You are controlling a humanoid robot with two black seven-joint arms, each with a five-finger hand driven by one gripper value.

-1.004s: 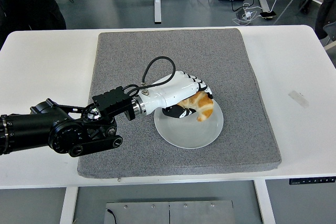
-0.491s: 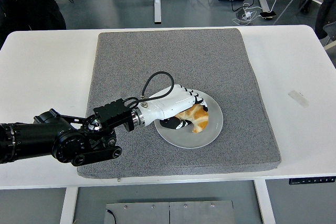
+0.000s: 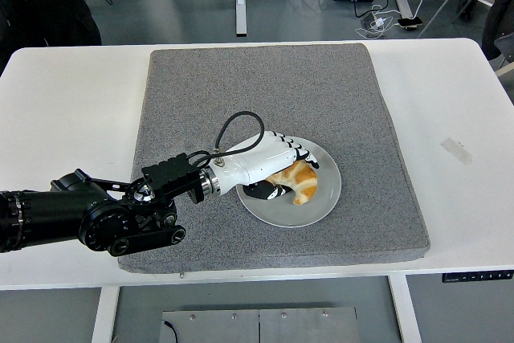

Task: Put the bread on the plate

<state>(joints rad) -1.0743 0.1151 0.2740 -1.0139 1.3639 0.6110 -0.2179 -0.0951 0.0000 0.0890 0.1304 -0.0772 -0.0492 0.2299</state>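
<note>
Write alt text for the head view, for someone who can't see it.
A robot's left hand rests over a piece of bread lying on a white plate, fingers around it. The plate sits on a grey mat on a white table. The right arm is out of view.

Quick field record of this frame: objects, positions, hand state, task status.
surface: white table with grey mat on it
plate: white, on mat, front centre
bread: lying on plate
left hand: over plate's left side, fingers around bread
right hand: not in view
tape scrap: on table, right of mat
task status: bread on plate, hand not yet withdrawn
</note>
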